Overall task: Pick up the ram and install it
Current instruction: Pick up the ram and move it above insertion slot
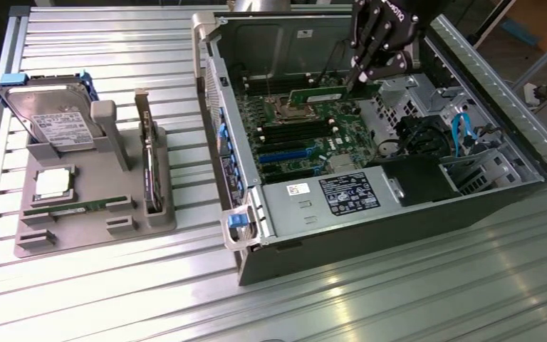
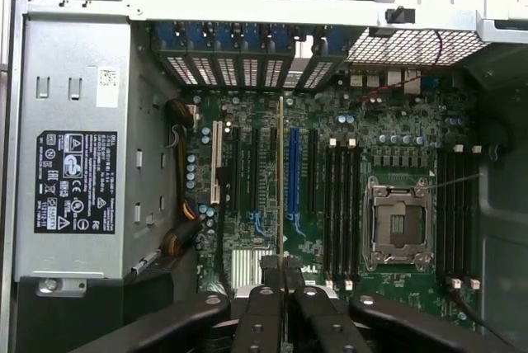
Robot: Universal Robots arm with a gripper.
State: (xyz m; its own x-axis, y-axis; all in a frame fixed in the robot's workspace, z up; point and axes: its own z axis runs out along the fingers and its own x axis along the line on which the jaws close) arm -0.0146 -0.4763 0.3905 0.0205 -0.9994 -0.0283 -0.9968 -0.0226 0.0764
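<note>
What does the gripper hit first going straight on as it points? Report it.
The held ram leads the gripper, so it would likely land first, on the motherboard beside the blue slot, not on the black memory slots; depth is hard to judge.

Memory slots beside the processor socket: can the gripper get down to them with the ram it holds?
Probably yes: the case is open on that side, the memory slots look empty, and nothing stands between them and the ram.

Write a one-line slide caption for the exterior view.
Over the green motherboard inside an open computer case, the black robot gripper holds a long thin green RAM stick.
</note>
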